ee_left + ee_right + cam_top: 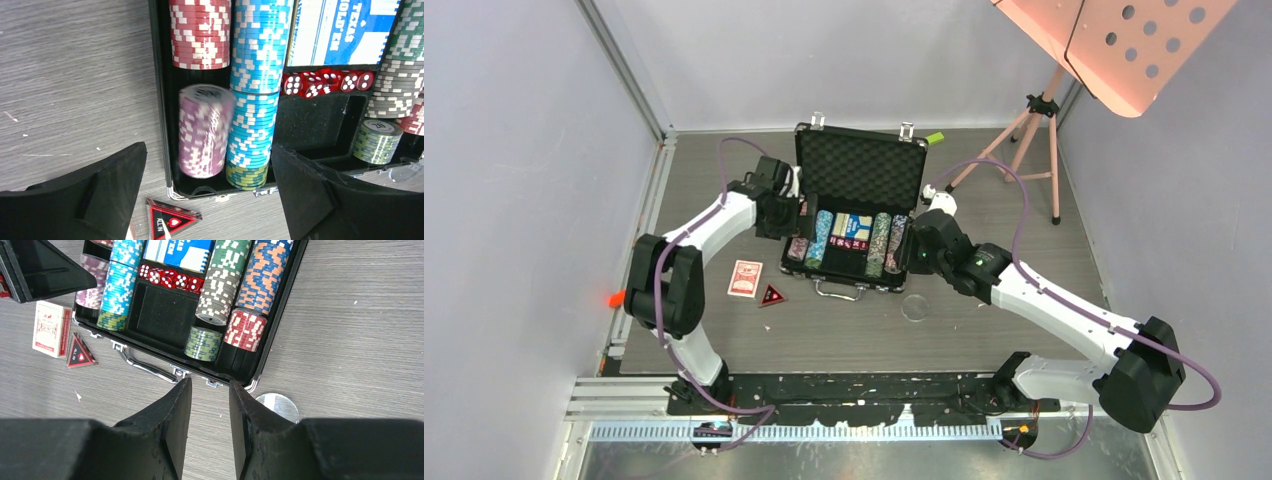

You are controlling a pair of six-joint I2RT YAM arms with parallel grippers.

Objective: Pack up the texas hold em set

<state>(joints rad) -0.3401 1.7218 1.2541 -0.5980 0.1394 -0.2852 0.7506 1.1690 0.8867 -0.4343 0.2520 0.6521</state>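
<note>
The black briefcase (pixel 861 165) lies open mid-table, chip stacks (pixel 257 75) filling its rows. The left gripper (pixel 208 150), jaws spread wide, hangs over the case's left end. The right gripper (pixel 210 385), fingers narrowly apart and empty, sits off its front-right corner. Outside, nearer the left gripper, lie the red-backed card deck (pixel 745 278), long side front-to-back, and the red triangle (pixel 772 296). The clear disc (pixel 915 307) lies just beside the right gripper.

White links (pixel 724 222), purple cables (pixel 660 290), black right claw (pixel 210 385).
</note>
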